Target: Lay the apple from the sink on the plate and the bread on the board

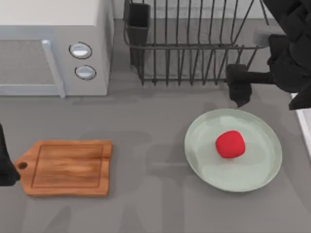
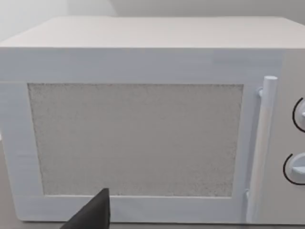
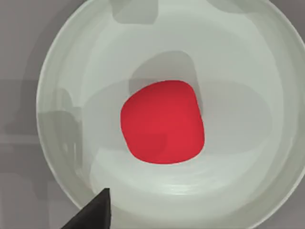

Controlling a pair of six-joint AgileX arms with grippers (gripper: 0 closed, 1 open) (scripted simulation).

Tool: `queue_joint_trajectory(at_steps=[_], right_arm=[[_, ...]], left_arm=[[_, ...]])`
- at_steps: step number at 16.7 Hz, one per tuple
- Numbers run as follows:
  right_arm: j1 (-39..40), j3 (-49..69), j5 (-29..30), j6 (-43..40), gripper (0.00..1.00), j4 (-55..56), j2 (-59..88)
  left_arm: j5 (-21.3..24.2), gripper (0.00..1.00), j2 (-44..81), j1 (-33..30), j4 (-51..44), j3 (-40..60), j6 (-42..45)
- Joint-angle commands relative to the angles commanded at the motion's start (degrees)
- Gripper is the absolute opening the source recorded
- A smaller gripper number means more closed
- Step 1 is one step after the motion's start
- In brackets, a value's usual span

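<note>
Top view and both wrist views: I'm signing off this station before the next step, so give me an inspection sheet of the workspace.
Surface: grey table.
Job's things: apple rests on the plate, near its middle; board at the table's left is bare; sink edge at far right.
Clutter: microwave and dish rack at the back.
Grippers: right end effector is above the plate's far rim; left end effector is parked beside the board's handle.
Cables: nothing seen.
Surroundings: nothing seen.

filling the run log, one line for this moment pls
apple: on plate | board: bare | right end effector: above plate's far rim, holding nothing | left arm: parked at table's left edge
</note>
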Motion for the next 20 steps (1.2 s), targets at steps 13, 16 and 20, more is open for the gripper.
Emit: queue_joint_trajectory(at_steps=[13, 16, 20], right_arm=[[-18.03, -65.19, -0.05, -18.69, 1.0, 47.33, -79.39], [-21.42, -75.95, -0.06, -22.21, 1.0, 56.18, -90.48], [-23.63, -82.12, -0.06, -24.5, 1.0, 61.88, -96.76]], left_arm=[[0.0, 1.0, 0.0, 0.0, 0.0, 0.0, 0.0], [0.0, 1.0, 0.0, 0.0, 0.0, 0.0, 0.0], [0.0, 1.0, 0.0, 0.0, 0.0, 0.0, 0.0]])
